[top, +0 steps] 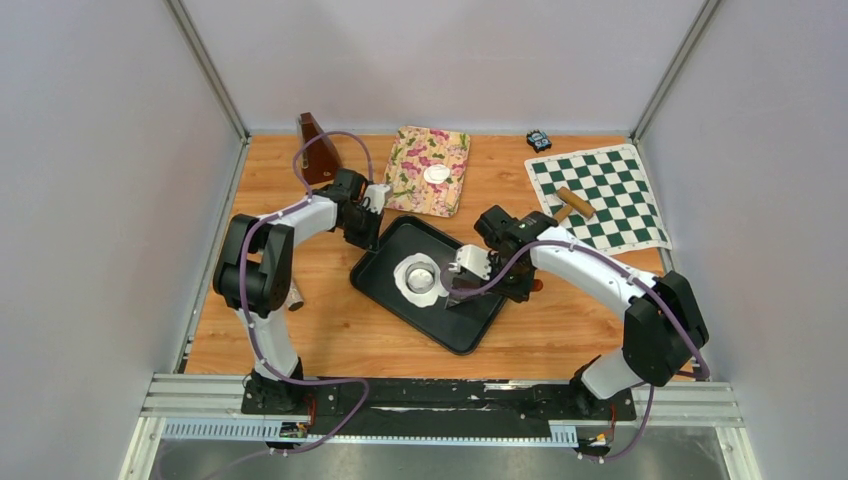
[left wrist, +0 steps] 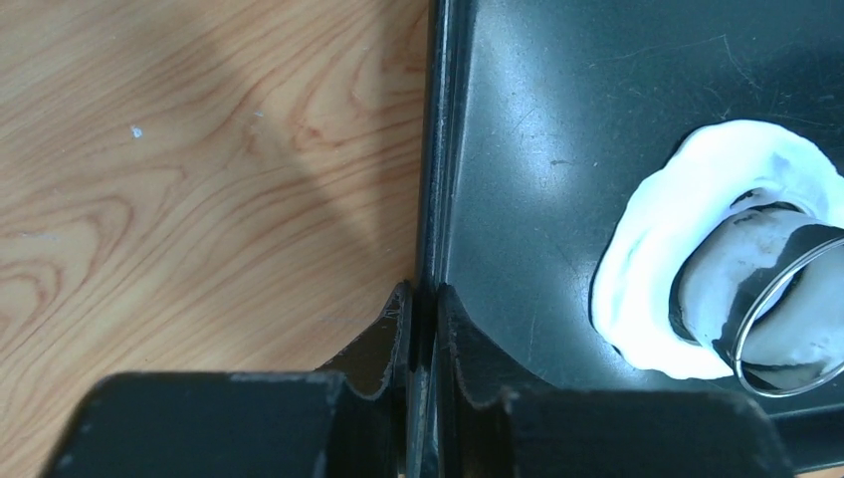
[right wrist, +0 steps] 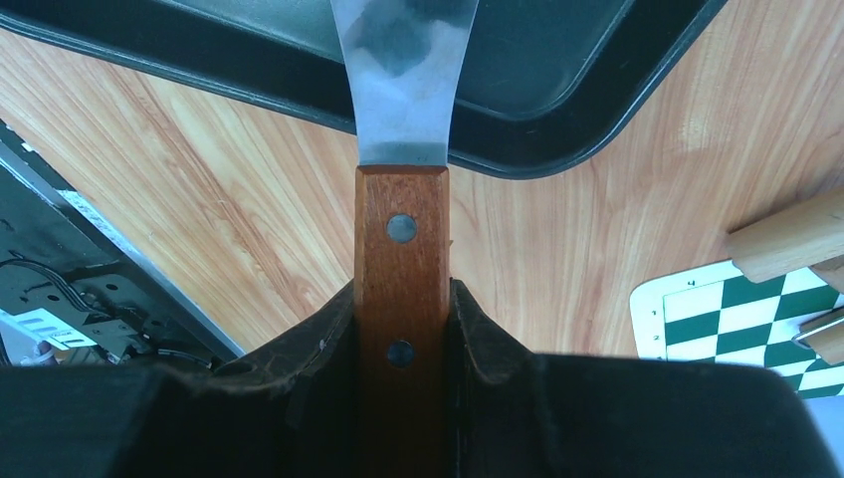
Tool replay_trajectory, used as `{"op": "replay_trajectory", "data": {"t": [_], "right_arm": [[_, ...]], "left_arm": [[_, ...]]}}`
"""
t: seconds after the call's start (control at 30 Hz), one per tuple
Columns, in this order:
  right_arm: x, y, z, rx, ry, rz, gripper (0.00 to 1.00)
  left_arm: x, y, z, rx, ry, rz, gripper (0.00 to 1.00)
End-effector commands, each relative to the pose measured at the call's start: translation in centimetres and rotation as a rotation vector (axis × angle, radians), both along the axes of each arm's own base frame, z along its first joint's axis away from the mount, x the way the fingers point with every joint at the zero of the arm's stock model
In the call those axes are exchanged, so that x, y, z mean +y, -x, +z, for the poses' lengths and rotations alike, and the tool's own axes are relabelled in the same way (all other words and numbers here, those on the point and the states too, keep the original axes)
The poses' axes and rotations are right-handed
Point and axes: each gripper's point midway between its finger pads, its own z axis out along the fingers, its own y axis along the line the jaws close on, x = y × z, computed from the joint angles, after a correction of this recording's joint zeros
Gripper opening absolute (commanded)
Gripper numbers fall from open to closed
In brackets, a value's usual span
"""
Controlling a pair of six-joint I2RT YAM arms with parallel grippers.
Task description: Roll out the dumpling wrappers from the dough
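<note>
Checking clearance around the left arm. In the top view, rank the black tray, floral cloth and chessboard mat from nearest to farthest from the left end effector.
From the left end effector:
1. black tray: touching, with its rim clamped between the fingers, centre of the table.
2. floral cloth: close by, toward the back wall.
3. chessboard mat: far right of the table, across from it.

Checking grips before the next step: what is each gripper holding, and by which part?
The left gripper pinches the black tray by its rim. The right gripper holds a spatula by its wooden handle, blade over the tray.
</note>
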Motion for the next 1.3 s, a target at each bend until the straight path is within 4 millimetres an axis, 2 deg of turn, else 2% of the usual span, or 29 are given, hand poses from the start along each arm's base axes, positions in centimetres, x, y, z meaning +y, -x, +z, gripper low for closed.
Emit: {"op": "replay_trajectory", "data": {"t": [0.0, 0.3, 0.67, 1.1, 1.27], "right_arm": [[0.9, -0.1, -0.3, -0.03, -0.028, -0.007, 0.0], [1.7, -0.2, -1.3, -0.035, -0.056, -0.019, 0.0], [2.6, -1.4, -2.2, -0.092, -0.096, -0.061, 0.0], [2.8, -2.5, -1.7, -0.178, -0.207, -0.195, 0.0], [1.9, -4.0, -0.9, -0.272, -0.221, -0.249, 0.0]], "left_arm": [[-0.1, 0.5, -1.6, 0.025, -0.072, -0.007, 0.01], [-0.2, 0.7, -2.0, 0.039, -0.102, -0.004, 0.0], [-0.1, 0.7, -2.0, 0.036, -0.11, -0.003, 0.0], [0.1, 0.7, -2.3, 0.043, -0.125, 0.0, 0.0], [0.1, 0.6, -2.2, 0.037, -0.129, 0.0, 0.0]]}}
